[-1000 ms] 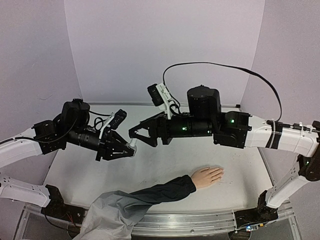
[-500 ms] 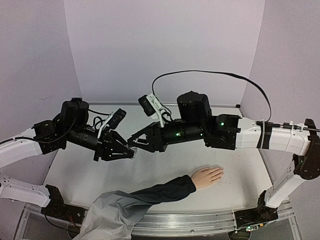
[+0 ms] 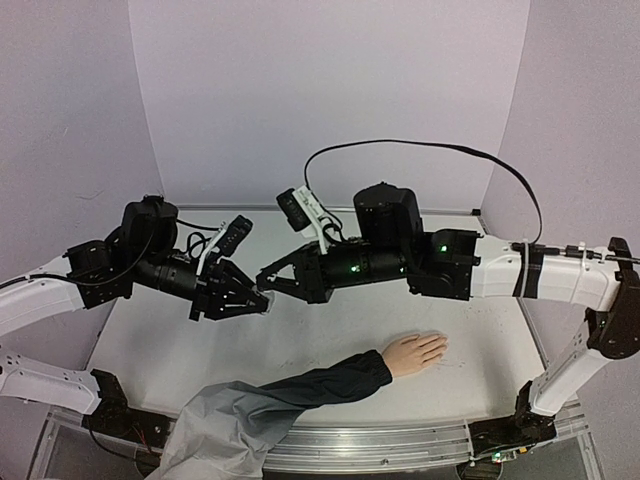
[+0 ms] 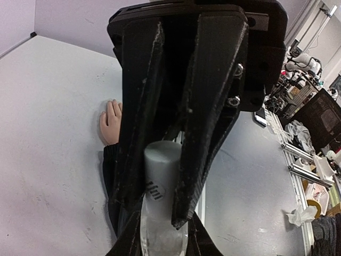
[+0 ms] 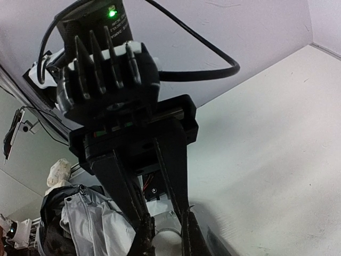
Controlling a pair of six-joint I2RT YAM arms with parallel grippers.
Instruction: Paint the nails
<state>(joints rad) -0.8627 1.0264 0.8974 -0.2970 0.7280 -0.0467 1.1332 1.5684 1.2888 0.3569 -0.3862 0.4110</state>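
A small clear nail polish bottle (image 4: 160,240) with a grey cap (image 4: 161,170) hangs in the air between the two arms. My left gripper (image 3: 260,298) (image 4: 164,243) is shut on the glass body. From the right, my right gripper (image 3: 268,281) (image 5: 167,240) meets it and is shut on the cap (image 5: 168,244). The pale mannequin hand (image 3: 413,352) (image 4: 111,121) lies flat on the table in a dark navy sleeve (image 3: 320,385). Its nails (image 3: 441,345) are skin-toned and barely distinguishable. Both grippers hover well above and to the left of the hand.
A grey jacket (image 3: 220,430) (image 5: 90,224) bunches over the sleeve's end at the table's near edge. The white table (image 3: 480,330) is closed in by lilac walls. A black cable (image 3: 420,145) arcs above the right arm.
My right gripper moved left to the bottle held by my left gripper and closed on the cap. The left arm and the mannequin hand stayed still.
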